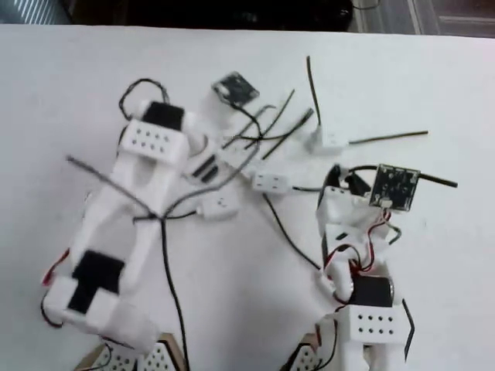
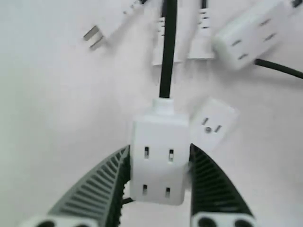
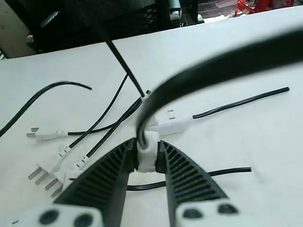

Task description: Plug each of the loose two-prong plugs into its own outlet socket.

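Observation:
A white outlet block (image 2: pixel 158 163) with two sockets facing up sits between the dark ribbed fingers (image 2: pixel 102 189) of my left gripper (image 2: pixel 159 150), which is shut on its sides; its black cord (image 2: pixel 166 52) runs straight away. In the high view the left gripper (image 1: pixel 207 166) lies among the cords at centre left. My right gripper (image 3: pixel 146 144) is shut on a small white plug (image 3: pixel 147 158), whose black cord (image 3: pixel 208 71) arcs up over the view. In the high view it (image 1: pixel 338 182) sits at centre right. Loose two-prong plugs (image 2: pixel 93 37) (image 3: pixel 47 177) lie on the table.
A second outlet block (image 2: pixel 251 35) with a black cord lies beyond the held one, and a small white single socket (image 2: pixel 213 124) sits right beside it. More outlet blocks (image 1: pixel 271 182) (image 1: pixel 219 205) and tangled black cords (image 1: pixel 263 127) cover the middle of the white table (image 1: pixel 433 85).

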